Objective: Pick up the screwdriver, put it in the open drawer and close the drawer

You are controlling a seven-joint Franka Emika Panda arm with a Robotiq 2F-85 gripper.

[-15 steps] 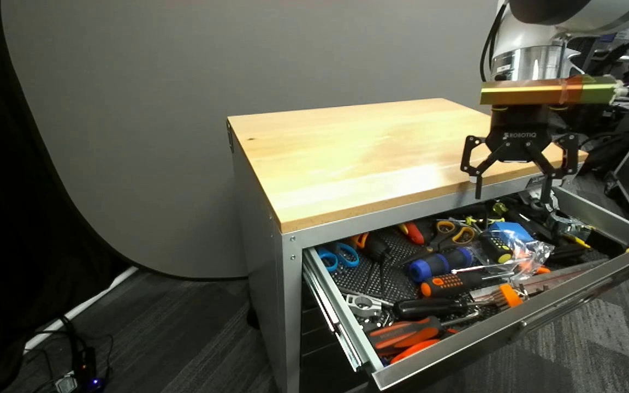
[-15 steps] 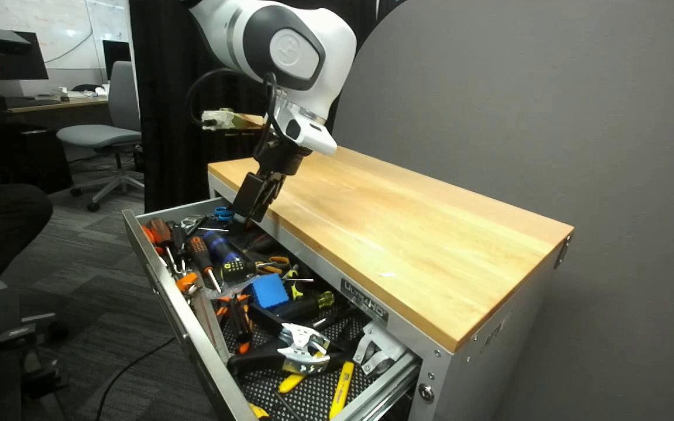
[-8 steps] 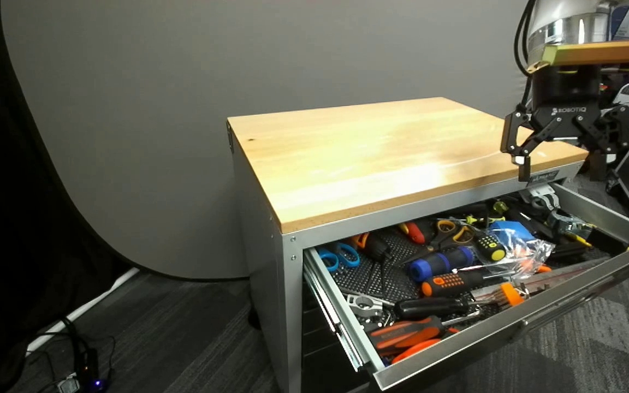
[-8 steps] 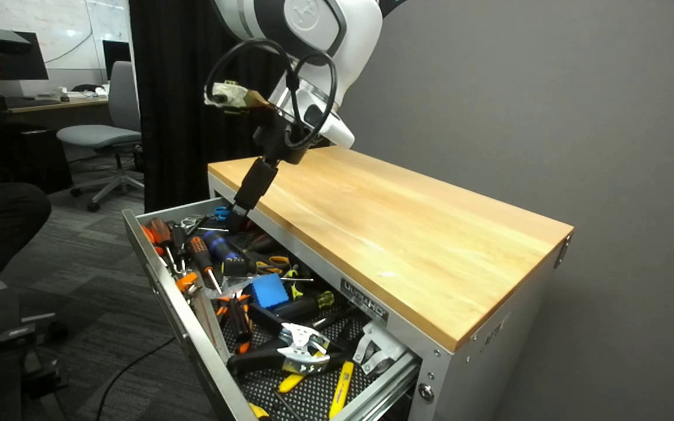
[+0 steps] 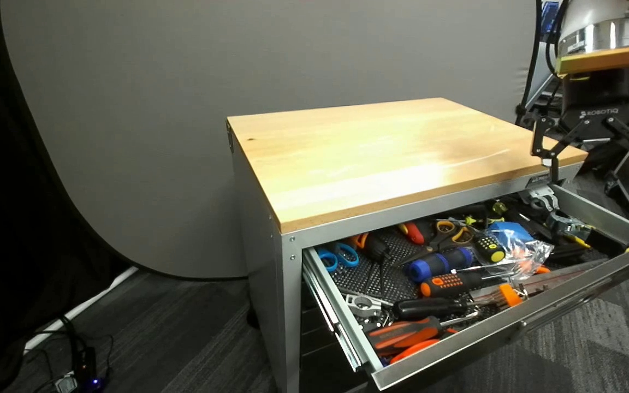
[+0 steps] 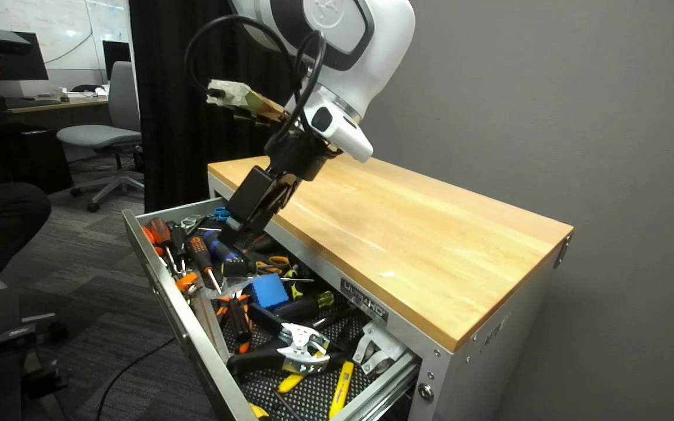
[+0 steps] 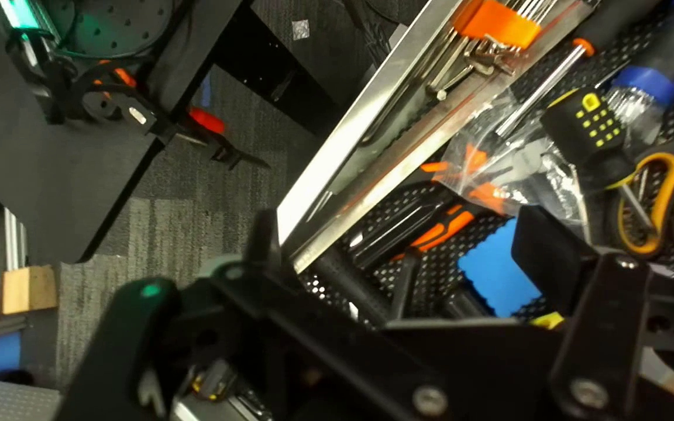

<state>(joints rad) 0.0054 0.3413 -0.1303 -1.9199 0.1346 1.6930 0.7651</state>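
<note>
The stubby black and yellow screwdriver lies inside the drawer in both exterior views. In the wrist view the screwdriver has its shaft across an orange scissor loop and its handle beside a clear plastic bag. The grey drawer stands pulled out, its front rim visible in both exterior views and its edge in the wrist view. My gripper is open and empty, above the drawer's far end in that exterior view. It also shows in an exterior view and the wrist view.
The drawer also holds a blue block, a blue-banded tool, blue-handled scissors, a metal clamp and several orange-handled tools. The wooden tabletop stands above the drawer. A person's leg shows beyond the drawer front.
The open gripper has moved right along the drawer in an exterior view, away from the screwdriver. The screwdriver's handle has turned slightly. The drawer has not moved.
</note>
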